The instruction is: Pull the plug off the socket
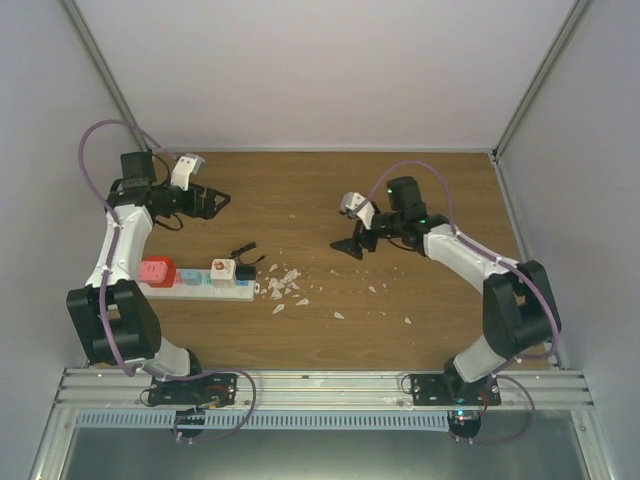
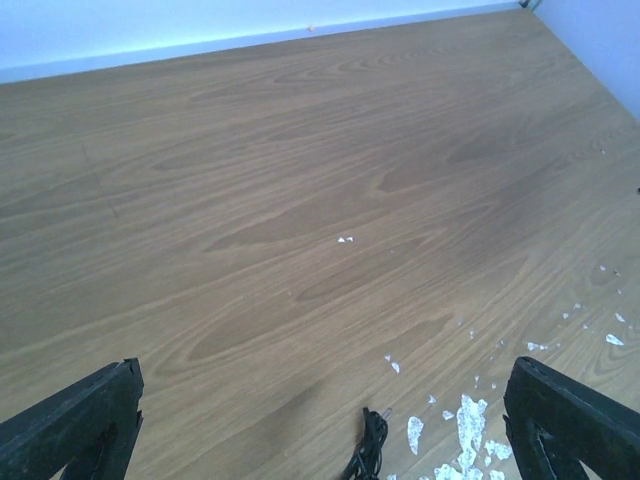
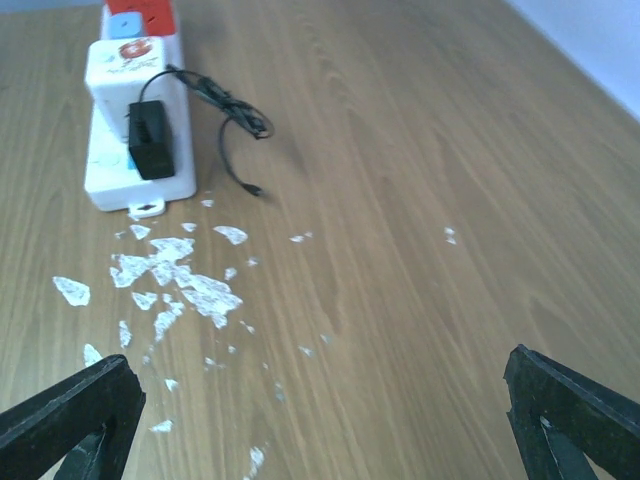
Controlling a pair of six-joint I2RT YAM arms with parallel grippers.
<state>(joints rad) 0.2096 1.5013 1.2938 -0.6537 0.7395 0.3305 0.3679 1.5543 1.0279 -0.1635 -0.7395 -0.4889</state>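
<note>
Right wrist, boxy black plug [image 3: 150,140] seated in long white socket [image 3: 106,155]

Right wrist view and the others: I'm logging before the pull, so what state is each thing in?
black plug: seated in the power strip, not gripped.
cable: loose, far end free.
power strip: lying flat.
white adapter: seated on the strip.
white flakes: scattered.
left tool: open, empty.
right tool: open, empty.
</note>
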